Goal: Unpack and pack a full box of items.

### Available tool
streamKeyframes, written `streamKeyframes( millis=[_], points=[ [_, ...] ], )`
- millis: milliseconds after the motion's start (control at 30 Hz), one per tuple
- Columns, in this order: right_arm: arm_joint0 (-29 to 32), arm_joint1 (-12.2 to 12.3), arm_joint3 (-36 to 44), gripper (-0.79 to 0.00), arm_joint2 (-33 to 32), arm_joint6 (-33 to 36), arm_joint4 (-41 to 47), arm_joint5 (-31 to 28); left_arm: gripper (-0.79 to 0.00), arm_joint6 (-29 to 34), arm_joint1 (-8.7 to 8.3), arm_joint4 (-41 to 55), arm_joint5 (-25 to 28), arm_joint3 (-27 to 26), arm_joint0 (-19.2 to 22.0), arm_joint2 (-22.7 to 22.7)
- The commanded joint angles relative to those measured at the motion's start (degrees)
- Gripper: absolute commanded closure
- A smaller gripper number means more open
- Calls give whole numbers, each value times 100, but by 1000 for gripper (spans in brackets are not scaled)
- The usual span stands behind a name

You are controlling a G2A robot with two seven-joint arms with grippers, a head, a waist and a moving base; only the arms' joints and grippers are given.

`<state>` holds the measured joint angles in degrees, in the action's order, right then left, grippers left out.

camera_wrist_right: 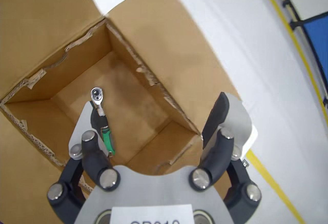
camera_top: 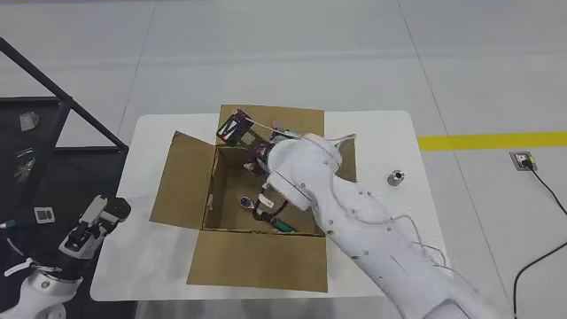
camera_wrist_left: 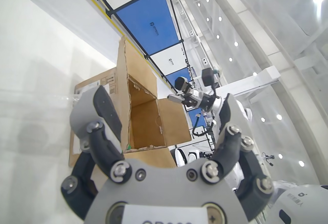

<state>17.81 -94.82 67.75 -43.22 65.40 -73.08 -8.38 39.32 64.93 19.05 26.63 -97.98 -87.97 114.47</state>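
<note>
1. Cardboard box [camera_top: 257, 266]: I see it on the white tabletop [camera_top: 381, 133] with all four flaps folded outward and the inside exposed.

2. Ratchet wrench [camera_wrist_right: 101, 117]: it lies flat on the box floor. It has a chrome head and a green-and-black handle. In the top view it sits toward the near wall of the box, partly under the right arm.

3. Right gripper [camera_wrist_right: 153, 117]: it hangs over the box opening, pointing mostly sideways. The fingers are spread wide and hold nothing. In its wrist view one finger [camera_wrist_right: 92, 122] overlaps the wrench handle; I cannot tell whether they touch.

4. Left gripper [camera_wrist_left: 165, 109]: its fingers are also spread and it carries nothing. It sits by the near left edge of the tabletop, apart from the box and facing its side wall.

5. Other items: a small metal part [camera_top: 395, 177] stands on the tabletop to the right of the box, apart from it.
</note>
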Motion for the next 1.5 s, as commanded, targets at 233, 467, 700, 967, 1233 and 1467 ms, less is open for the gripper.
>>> streamKeyframes(
  millis=[233, 467, 700, 967, 1233, 1467],
  points=[
    [-871, -976, -3247, -785, 1030, -573, 1704, -818, -785, 201, -60, -385, -217, 51, 201, -160],
    [-936, -1482, -4599, -785, 1189, -1161, 2318, -1182, -785, 90, -84, -720, -280, 26, 307, -346],
    [-885, -1708, -5383, -785, 1167, -1580, 2534, -1222, -785, -7, -113, -1119, -289, -34, 327, -432],
    [-806, -1825, -5703, -785, 1192, -1744, 2458, -958, -785, -227, -124, -1362, -218, -150, 251, -539],
    [-691, -1909, -5782, -622, 1277, -1885, 2214, -634, -785, -269, -147, -1432, -228, -210, 197, -557],
    [-630, -1967, -5812, -471, 1382, -2065, 1903, -271, -785, -467, -161, -1685, -276, -189, 197, -616]
  ],
)
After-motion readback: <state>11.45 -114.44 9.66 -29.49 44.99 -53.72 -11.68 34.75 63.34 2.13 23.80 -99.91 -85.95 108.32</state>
